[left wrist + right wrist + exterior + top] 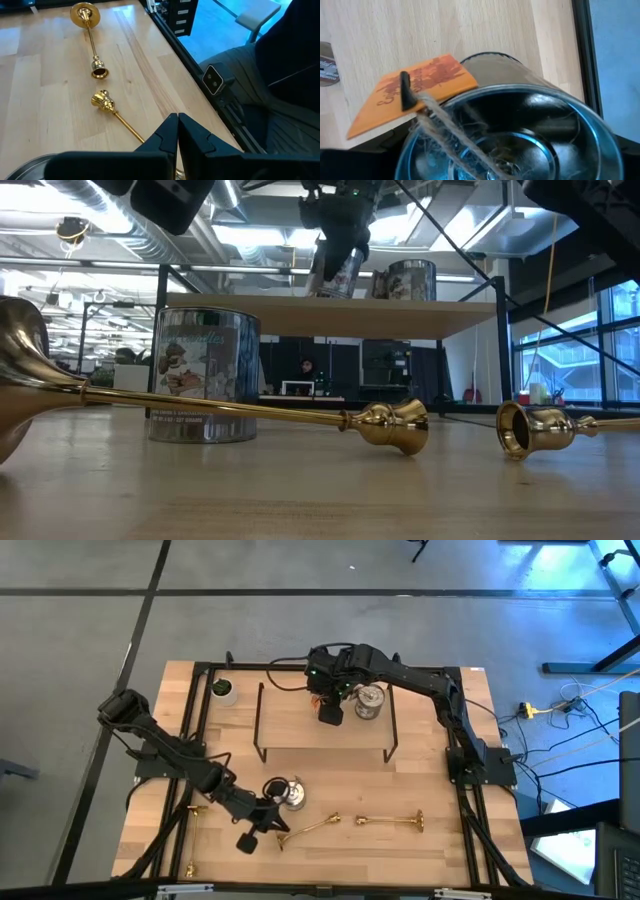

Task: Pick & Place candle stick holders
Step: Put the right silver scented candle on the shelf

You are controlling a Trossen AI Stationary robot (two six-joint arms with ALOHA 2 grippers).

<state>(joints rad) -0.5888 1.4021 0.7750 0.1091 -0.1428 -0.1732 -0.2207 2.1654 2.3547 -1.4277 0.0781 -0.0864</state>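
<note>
A silvery cup (287, 792) stands on the table near the front; it also shows in the low view (205, 375). Two gold sticks lie on their sides: one (310, 826) beside that cup, one (390, 821) to its right. My left gripper (266, 820) is shut and hovers over the first stick's disc end; its stem (120, 120) runs under my fingertips (177, 120). My right gripper (331, 714) is over the black wire rack's wooden shelf (300, 730), its jaws wide apart around a second silvery cup (340, 268). A third cup (370, 702) stands on the shelf. My right gripper holds the silvery cup by its upper part, from above, pointing down (338, 242). The cup hangs tilted, its lower edge (330, 290) at or just above the shelf. In the right wrist view the cup's open mouth (520, 125) and orange tag (415, 90) hide the fingers.
A small white pot with a green plant (223, 690) stands at the far left. Black frame rails (190, 740) run along the table's left and right sides. Another gold stick lies by the left rail. Bare wood (420, 850) lies at the near right.
</note>
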